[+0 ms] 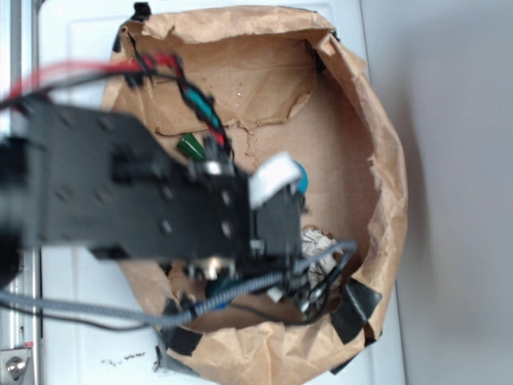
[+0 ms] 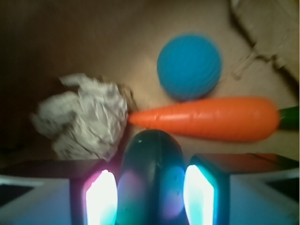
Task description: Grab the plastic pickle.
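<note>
A crumpled brown paper bin (image 1: 385,160) on a white tabletop (image 1: 80,321) formed the setting. On its floor lay the plastic pickle (image 2: 152,173) — dark green, glossy, rounded — sitting between the two lit fingers (image 2: 101,197) of the claw (image 2: 151,197), which were closed against either side of it, as far as the wrist view showed. It looked light, stiff and slippery, so a grip across its middle seemed safer than near the tapering end. Just beyond it lay the orange carrot (image 2: 211,118), a blue ball (image 2: 189,65) behind that, and a wad of crumpled paper (image 2: 84,115) to the left.
</note>
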Robot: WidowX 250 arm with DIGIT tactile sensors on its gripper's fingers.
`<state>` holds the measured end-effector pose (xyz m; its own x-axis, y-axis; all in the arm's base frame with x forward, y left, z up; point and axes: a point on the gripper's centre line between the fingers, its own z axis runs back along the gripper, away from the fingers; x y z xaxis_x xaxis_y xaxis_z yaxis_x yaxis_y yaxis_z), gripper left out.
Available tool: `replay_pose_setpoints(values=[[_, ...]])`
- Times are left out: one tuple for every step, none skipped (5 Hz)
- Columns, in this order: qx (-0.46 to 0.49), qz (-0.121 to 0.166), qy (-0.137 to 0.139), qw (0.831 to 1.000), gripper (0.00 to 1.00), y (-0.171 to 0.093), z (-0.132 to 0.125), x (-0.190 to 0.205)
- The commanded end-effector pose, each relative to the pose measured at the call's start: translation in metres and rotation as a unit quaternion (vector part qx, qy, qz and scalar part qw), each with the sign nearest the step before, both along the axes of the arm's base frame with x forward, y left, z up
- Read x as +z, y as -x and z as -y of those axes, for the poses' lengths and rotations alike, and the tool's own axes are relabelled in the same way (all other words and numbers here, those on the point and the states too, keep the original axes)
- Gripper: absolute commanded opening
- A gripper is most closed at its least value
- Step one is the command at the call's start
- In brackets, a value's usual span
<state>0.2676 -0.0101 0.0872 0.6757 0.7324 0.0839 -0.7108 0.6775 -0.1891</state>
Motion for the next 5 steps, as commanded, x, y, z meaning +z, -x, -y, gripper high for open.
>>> replay_pose_setpoints(values=[[0.032, 0.005, -0.102, 0.994, 0.0, 0.001, -0.03, 0.071], [0.039, -0.042, -0.144, 0.988, 0.0, 0.003, -0.035, 0.082], [0.033, -0.025, -0.149, 0.988, 0.0, 0.014, -0.034, 0.093], [0.017, 0.016, -0.121, 0.992, 0.0, 0.025, -0.032, 0.102], [0.02, 0.029, -0.124, 0.992, 0.0, 0.027, -0.031, 0.1]])
